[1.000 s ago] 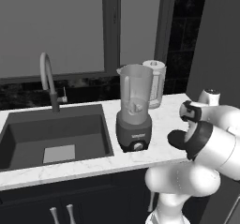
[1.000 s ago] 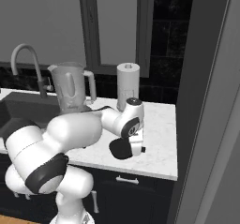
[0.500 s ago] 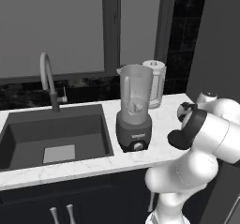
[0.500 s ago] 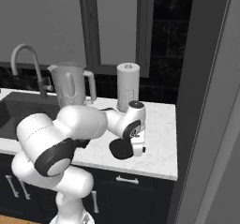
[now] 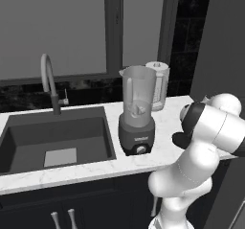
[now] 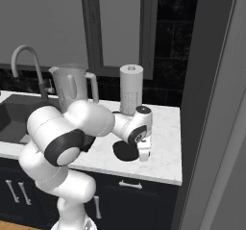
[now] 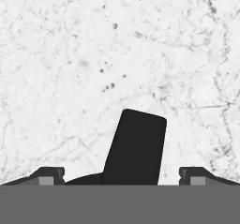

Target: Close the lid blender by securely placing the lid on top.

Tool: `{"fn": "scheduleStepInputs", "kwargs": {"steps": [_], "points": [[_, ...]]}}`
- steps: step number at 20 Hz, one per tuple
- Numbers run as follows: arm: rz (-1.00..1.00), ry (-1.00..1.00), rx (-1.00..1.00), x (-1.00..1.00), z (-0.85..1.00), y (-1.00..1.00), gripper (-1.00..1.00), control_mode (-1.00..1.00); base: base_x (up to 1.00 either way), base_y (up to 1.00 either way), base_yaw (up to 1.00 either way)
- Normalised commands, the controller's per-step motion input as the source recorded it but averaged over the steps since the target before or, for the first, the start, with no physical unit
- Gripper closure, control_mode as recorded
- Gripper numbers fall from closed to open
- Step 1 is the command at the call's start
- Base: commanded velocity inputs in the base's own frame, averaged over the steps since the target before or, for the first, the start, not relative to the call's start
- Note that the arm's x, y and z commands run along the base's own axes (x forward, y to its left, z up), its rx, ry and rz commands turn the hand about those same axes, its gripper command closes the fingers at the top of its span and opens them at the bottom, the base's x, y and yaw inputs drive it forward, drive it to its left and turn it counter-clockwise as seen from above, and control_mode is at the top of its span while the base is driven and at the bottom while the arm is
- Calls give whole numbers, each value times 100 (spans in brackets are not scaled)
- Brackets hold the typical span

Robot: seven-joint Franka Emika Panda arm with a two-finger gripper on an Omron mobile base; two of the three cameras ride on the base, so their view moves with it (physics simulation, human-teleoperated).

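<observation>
The blender (image 5: 138,115), a clear tapered jar on a dark grey base with a front knob, stands open-topped on the marble counter right of the sink. In the right base view the blender jar (image 6: 72,82) rises behind my arm. The black round lid (image 6: 125,151) lies flat on the counter near its front edge. My gripper (image 6: 143,155) points down right beside the lid, just above the counter. In the hand view my gripper (image 7: 122,176) is open, fingertips wide apart, and a black part of the lid (image 7: 136,148) stands between them without touching either.
A white paper towel roll stands behind the blender to its right. The sink (image 5: 52,137) and faucet (image 5: 50,82) lie to the left. A dark tall cabinet wall (image 6: 211,80) bounds the counter (image 6: 166,145) on the right.
My elbow has swung and the hand has sunk slightly toward the counter beside the lid. The lid and blender have stayed in place.
</observation>
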Motion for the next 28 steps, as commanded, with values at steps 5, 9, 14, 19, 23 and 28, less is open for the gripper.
{"fn": "scheduleStepInputs", "kwargs": {"steps": [5, 9, 14, 19, 23, 28], "points": [[0, 0, 1, 15, -17, -6, -100, -100, 0, 0, 0], [0, 0, 0, 15, -20, 0, -100, -100, 0, 0, 0], [0, 0, 0, 5, -29, 0, -100, -100, 0, 0, 0], [0, 0, 0, 1, -36, 0, -100, -100, 0, 0, 0], [0, 0, 0, 0, -39, 4, 100, -100, 0, 0, 0], [0, 0, 0, 0, -11, 2, 100, -100, 0, 0, 0]]}}
